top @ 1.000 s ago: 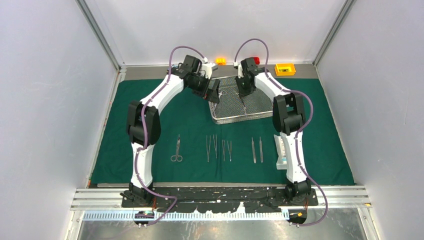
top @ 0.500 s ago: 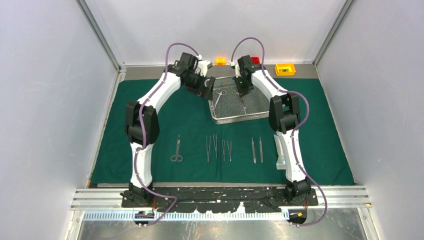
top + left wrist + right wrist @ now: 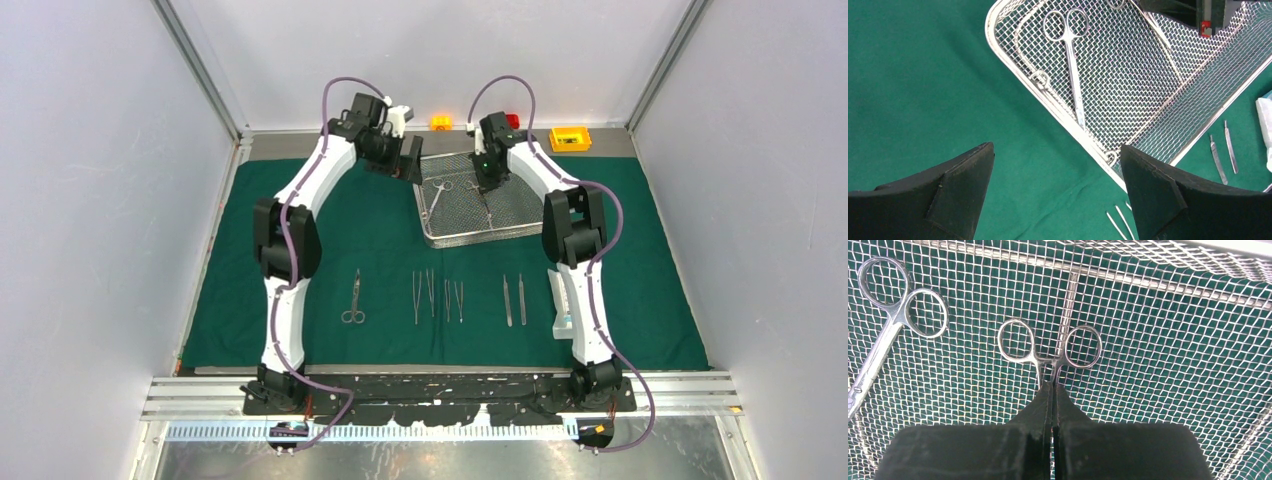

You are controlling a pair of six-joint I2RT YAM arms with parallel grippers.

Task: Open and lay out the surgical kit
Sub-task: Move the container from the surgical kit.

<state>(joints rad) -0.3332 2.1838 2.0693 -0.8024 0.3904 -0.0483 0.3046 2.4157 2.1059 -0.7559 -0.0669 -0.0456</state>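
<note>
The steel wire-mesh tray (image 3: 478, 240) sits on the dark green drape (image 3: 330, 230) at the back middle. My right gripper (image 3: 487, 180) is down inside the tray, shut on the shanks of ring-handled forceps (image 3: 1045, 362), just below the rings, in the right wrist view (image 3: 1050, 384). A second pair of forceps (image 3: 898, 320) lies loose in the tray to its left and shows in the left wrist view (image 3: 1073, 75). My left gripper (image 3: 412, 165) is open and empty above the drape, just left of the tray's rim (image 3: 1048, 95).
Scissors (image 3: 353, 298), two pairs of tweezers (image 3: 423, 295) and other slim tools (image 3: 513, 298) lie in a row on the near drape. A flat white pouch (image 3: 562, 300) lies by the right arm. A yellow box (image 3: 570, 139) and small orange and red blocks stand on the back ledge.
My left gripper has drawn back left, from over the tray's left edge to beside it. My right gripper has stayed in the tray, shifting only slightly.
</note>
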